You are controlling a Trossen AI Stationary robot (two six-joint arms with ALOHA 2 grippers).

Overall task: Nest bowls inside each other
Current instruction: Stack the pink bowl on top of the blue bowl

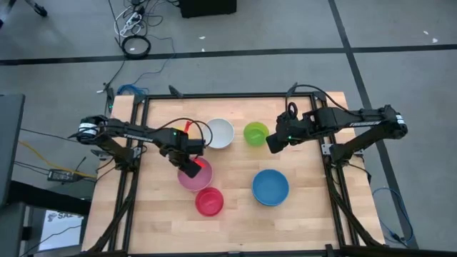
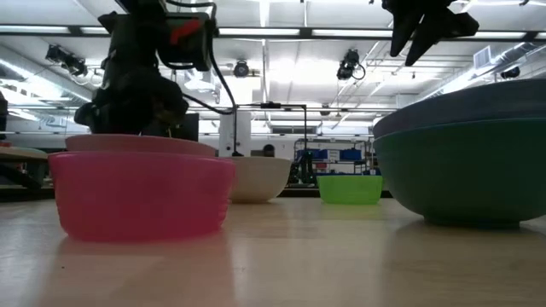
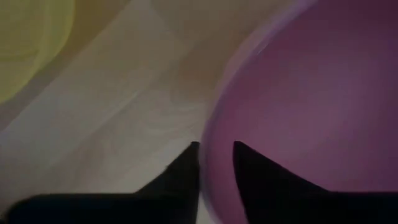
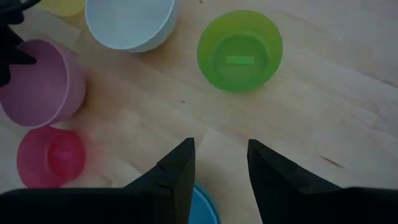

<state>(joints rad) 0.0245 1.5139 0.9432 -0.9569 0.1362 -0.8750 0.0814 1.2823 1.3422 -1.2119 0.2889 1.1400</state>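
My left gripper [image 1: 191, 167] points down over the pink bowl [image 1: 194, 178], open only a little. One finger is outside the far part of the bowl's rim and one inside. The red bowl [image 1: 209, 202] stands just nearer than the pink one. Farther back are the white bowl [image 1: 218, 133] and the lime green bowl [image 1: 255, 133]. The blue bowl [image 1: 270, 187] sits inside the teal green bowl [image 2: 465, 179]. A yellow bowl [image 3: 25, 43] stands beside the pink one. My right gripper [image 1: 273, 143] hangs open above the table, next to the lime green bowl. My left gripper comes from above, pointing down, with the pink bowl's rim [image 3: 208, 165] running between its two fingers, one outside the wall and one inside the hollow. I cannot tell whether the fingers touch the wall. The bowl stands upright on the table.
Bare wood lies between the pink bowl and the blue bowl and along the table's near edge [image 1: 235, 239]. A black frame [image 1: 143, 100] borders the tabletop. Cables lie on the floor beyond the far edge.
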